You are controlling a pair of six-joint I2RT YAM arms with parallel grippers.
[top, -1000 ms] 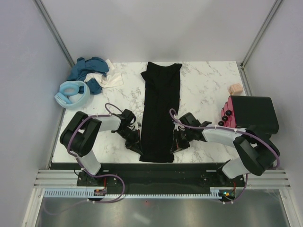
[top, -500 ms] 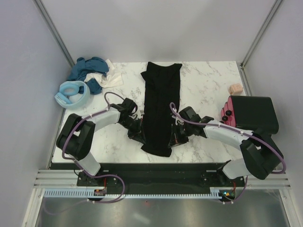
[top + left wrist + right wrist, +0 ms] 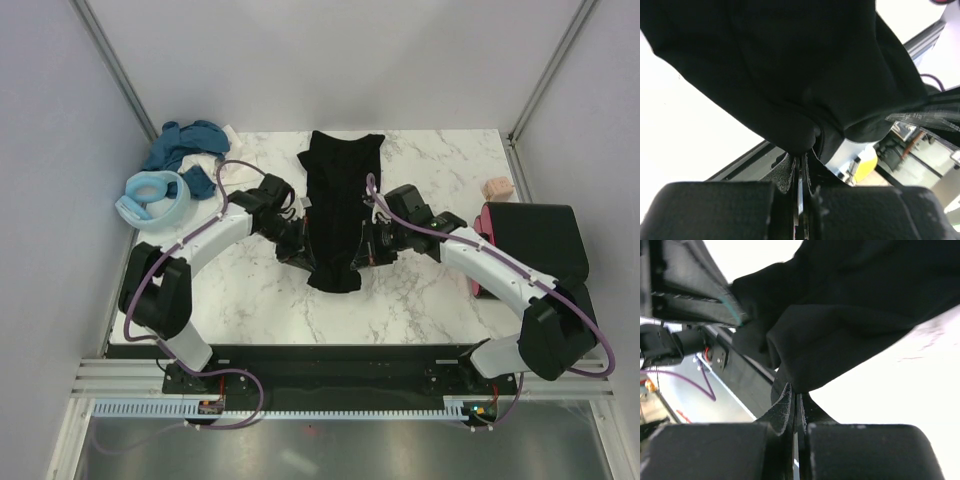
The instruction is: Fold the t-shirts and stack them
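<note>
My left gripper (image 3: 303, 245) and right gripper (image 3: 366, 250) were each pinched tight on the black t-shirt (image 3: 338, 185), its near end off the table (image 3: 430, 300).

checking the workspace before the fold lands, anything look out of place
The light blue cushion bulges over the table's left edge, beside a crumpled teal-blue t-shirt. The black t-shirt, pinched by left gripper and right gripper, just looks mid-fold.
</note>
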